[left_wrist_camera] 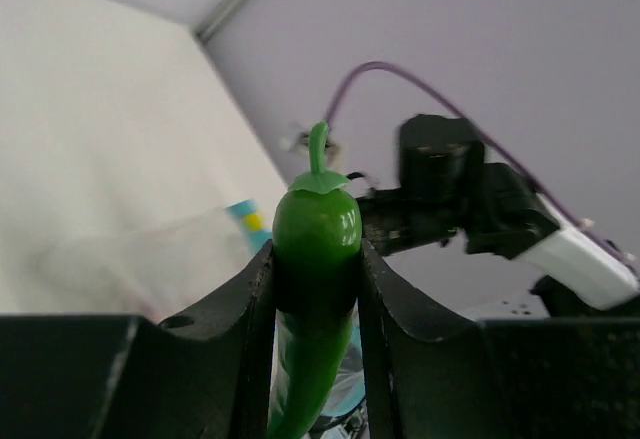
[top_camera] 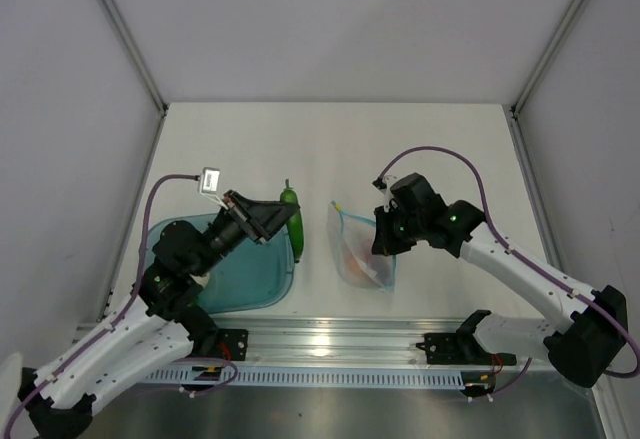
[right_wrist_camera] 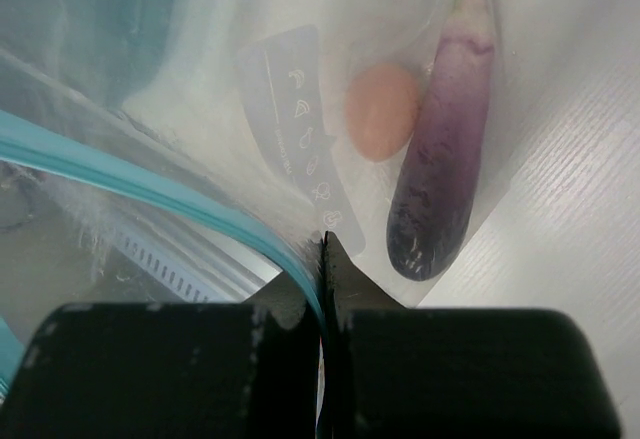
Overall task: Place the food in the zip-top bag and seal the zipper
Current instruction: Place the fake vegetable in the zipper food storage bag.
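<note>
Left gripper (left_wrist_camera: pixel 316 294) is clamping the long green vegetable (left_wrist_camera: pixel 317 227) between both fingers, with the stem end pointing up and away in the left wrist view. In the top view the piece is hanging over the far right corner of the teal tray (top_camera: pixel 255 277), on the side nearest the zip-top bag (top_camera: pixel 365 259). Right gripper (right_wrist_camera: pixel 322 259) is pinching the bag's mouth edge. Its fingers are pressed together on the light-blue zipper (right_wrist_camera: pixel 150 181), which is running off to the left from the fingertips. A second stretch of blue strip is showing at the lower left edge of the right wrist view, apart from the first. The bag is lying on the white table (top_camera: pixel 420 149), near the tray's right side. Inside it, the purple eggplant (right_wrist_camera: pixel 445 159) and the small orange piece (right_wrist_camera: pixel 381 111) are lying side by side, showing through the clear plastic. Cannot tell whether the two are touching.
</note>
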Action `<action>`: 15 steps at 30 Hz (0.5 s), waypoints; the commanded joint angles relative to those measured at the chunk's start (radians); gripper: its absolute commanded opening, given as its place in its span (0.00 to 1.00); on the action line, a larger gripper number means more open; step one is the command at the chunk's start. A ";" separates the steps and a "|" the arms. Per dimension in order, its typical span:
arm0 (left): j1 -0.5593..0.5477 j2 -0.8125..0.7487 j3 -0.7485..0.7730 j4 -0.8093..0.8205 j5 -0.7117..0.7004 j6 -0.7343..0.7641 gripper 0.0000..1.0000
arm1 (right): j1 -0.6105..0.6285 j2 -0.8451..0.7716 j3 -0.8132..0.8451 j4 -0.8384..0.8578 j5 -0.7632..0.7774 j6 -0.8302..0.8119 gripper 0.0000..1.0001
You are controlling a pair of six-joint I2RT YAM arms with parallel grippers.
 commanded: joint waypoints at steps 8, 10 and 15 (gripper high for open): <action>-0.208 0.275 -0.089 0.835 0.038 0.062 0.00 | 0.029 0.021 0.080 0.020 -0.053 0.055 0.00; -0.233 0.322 -0.103 0.972 0.041 0.047 0.01 | 0.035 0.022 0.089 0.009 -0.045 0.053 0.00; -0.296 0.355 -0.074 1.000 0.039 0.091 0.00 | 0.035 0.010 0.077 0.010 -0.033 0.056 0.00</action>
